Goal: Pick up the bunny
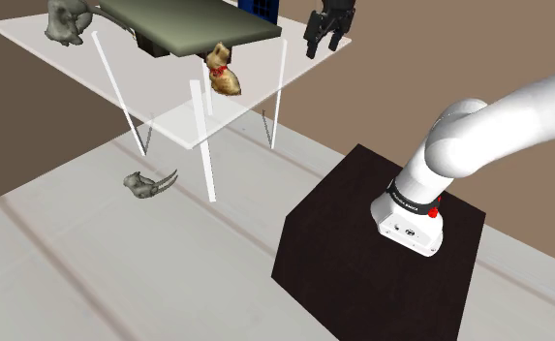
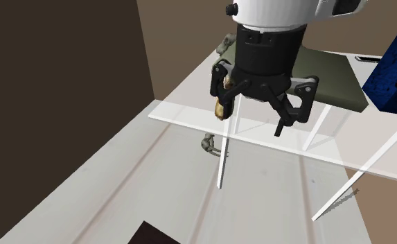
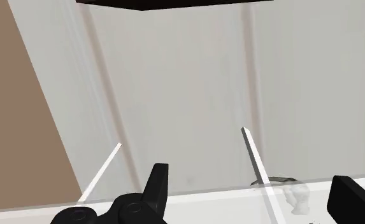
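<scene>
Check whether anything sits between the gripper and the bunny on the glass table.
Nothing visible does. The open gripper hangs to the shoulder view's right of the bunny, which stands on the glass table beside the dark mat; only open space separates them.

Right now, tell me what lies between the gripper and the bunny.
Shoulder view: only bare clear tabletop, beside the dark slab, separates the open gripper from the bunny.
</scene>
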